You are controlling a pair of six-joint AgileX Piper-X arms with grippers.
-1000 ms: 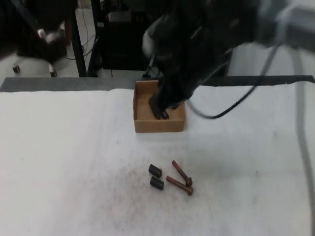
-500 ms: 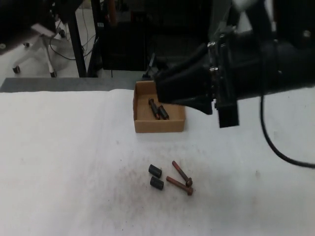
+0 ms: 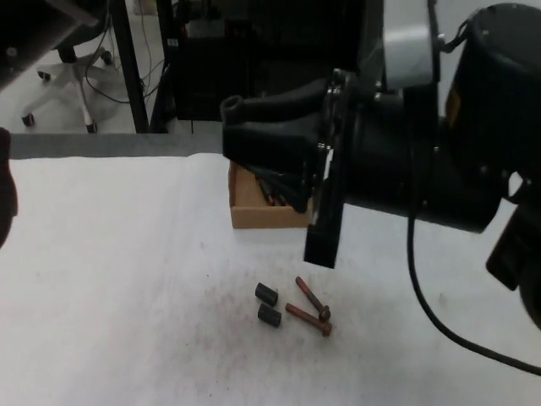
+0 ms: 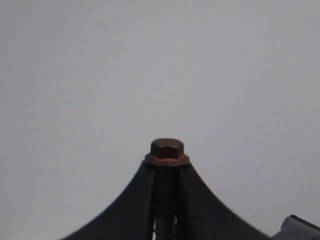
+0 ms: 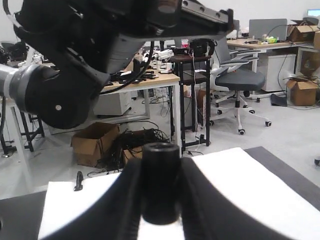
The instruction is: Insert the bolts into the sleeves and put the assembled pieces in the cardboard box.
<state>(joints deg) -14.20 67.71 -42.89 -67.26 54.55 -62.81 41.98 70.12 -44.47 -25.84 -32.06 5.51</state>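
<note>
While the left end effector (image 4: 166, 172) clamps a bolt (image 4: 167, 150) head-out, the right end effector (image 5: 161, 167) grips a black sleeve (image 5: 160, 200). On the white tabletop (image 3: 127, 296): two loose sleeves (image 3: 267, 293), two loose bolts (image 3: 308, 319) just beside them. Cardboard box (image 3: 254, 216) farther back.

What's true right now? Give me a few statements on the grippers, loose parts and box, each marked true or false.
1. The left gripper is shut on a bolt. True.
2. The right gripper holds nothing. False: it is shut on a sleeve.
3. Two loose sleeves and two loose bolts lie on the bench. True.
4. The loose bolts lie inside the cardboard box. False: they lie on the bench, nearer the camera.
</note>
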